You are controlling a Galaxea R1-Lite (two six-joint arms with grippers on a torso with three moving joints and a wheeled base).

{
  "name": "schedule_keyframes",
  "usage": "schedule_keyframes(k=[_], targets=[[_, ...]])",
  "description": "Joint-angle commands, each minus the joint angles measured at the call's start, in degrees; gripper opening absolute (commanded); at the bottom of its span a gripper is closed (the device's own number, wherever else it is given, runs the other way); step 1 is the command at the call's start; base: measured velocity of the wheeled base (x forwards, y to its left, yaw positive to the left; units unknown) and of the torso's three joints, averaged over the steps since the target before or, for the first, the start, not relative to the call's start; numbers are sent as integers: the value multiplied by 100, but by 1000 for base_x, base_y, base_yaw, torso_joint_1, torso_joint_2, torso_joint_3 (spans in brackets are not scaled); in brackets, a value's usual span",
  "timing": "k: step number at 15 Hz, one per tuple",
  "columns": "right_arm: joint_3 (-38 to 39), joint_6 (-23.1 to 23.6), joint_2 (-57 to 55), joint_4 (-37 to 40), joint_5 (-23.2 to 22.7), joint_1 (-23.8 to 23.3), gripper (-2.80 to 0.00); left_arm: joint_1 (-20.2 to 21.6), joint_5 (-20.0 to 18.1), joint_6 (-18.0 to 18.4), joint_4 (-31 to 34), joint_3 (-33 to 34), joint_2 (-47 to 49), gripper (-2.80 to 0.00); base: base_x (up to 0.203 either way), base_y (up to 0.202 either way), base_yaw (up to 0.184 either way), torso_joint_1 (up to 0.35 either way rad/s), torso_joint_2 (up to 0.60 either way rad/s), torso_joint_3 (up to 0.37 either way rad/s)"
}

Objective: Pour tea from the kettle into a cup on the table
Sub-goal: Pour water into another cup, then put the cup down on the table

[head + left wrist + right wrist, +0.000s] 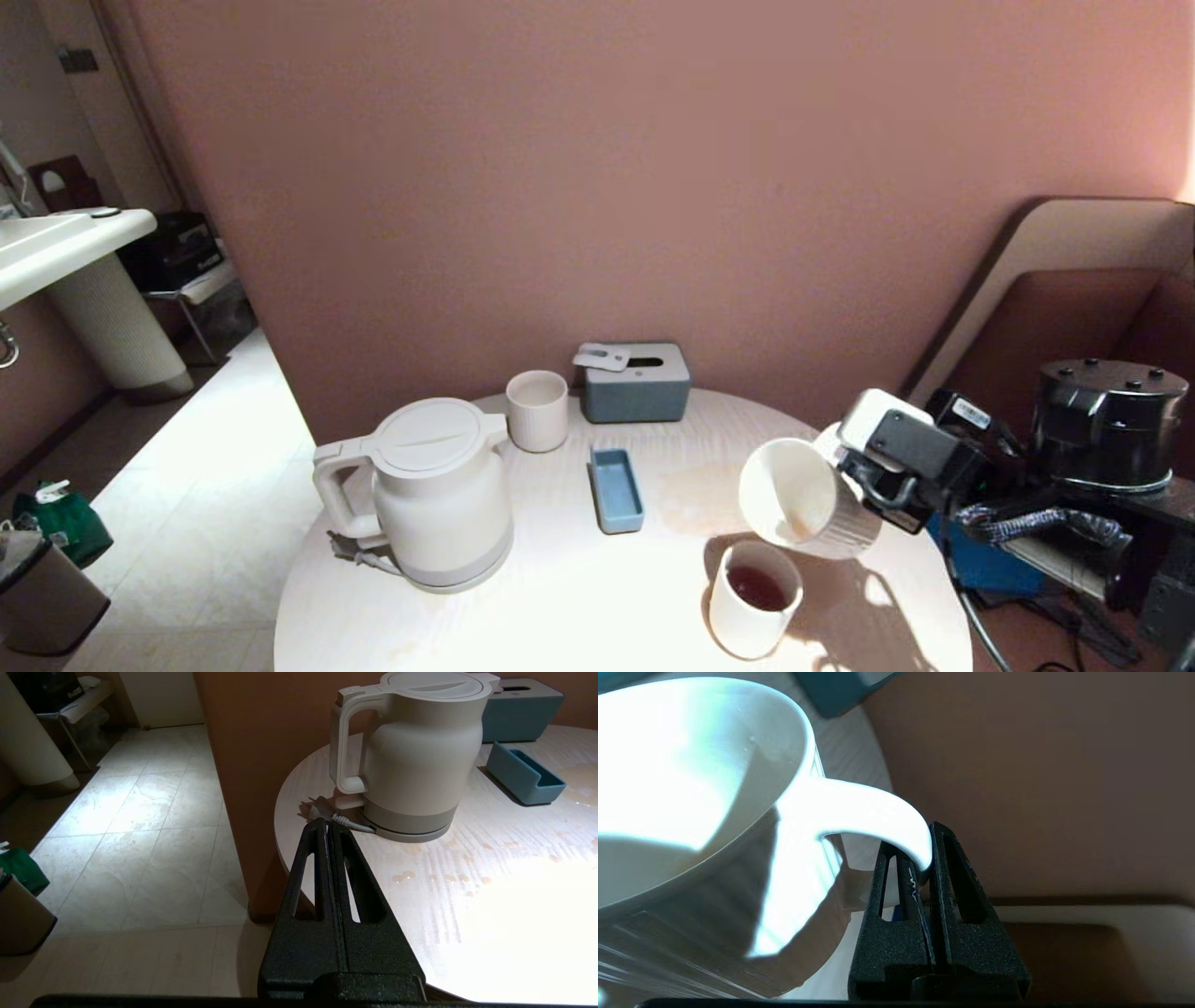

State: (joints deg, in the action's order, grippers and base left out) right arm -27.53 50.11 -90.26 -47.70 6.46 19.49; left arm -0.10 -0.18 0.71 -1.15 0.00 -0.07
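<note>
Only the right wrist view shows the right gripper (924, 851) pinching the cup (691, 812) handle; head view shows it tipped over a smooth cup (754, 599) of tea (756, 588).

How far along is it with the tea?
Done: dark tea fills part of the smooth cup on the table. In hand: the right gripper pinches the handle of the ribbed mug, tipping it, nearly empty, above that cup. Left: setting the mug down. The kettle stands upright, lid shut, untouched; the left gripper sits shut beside the table.
</note>
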Motion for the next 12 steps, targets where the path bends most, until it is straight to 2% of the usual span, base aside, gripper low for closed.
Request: schedule_keyframes(k=[1,4,5,7,9,12], targets=[[16,-524,-232,-377,-105,-377,-280,1,1,0,0,0,7,-280,0,0,0,0,0,0],[-9,-998,-243,-472,-624,-981,-280,1,1,0,0,0,7,-280,0,0,0,0,0,0],[-35,-1326,-270,-476,-700,-1113,-280,1,1,0,0,0,7,-280,0,0,0,0,0,0],[-102,-2102,-424,-537,-729,-1190,-280,1,1,0,0,0,7,-280,0,0,0,0,0,0],[-224,-2834,-734,-966,-779,-1195,-280,1,1,0,0,0,7,-280,0,0,0,0,0,0],[-344,-3280,-1356,-1843,-724,-1146,-280,1,1,0,0,0,7,-280,0,0,0,0,0,0]])
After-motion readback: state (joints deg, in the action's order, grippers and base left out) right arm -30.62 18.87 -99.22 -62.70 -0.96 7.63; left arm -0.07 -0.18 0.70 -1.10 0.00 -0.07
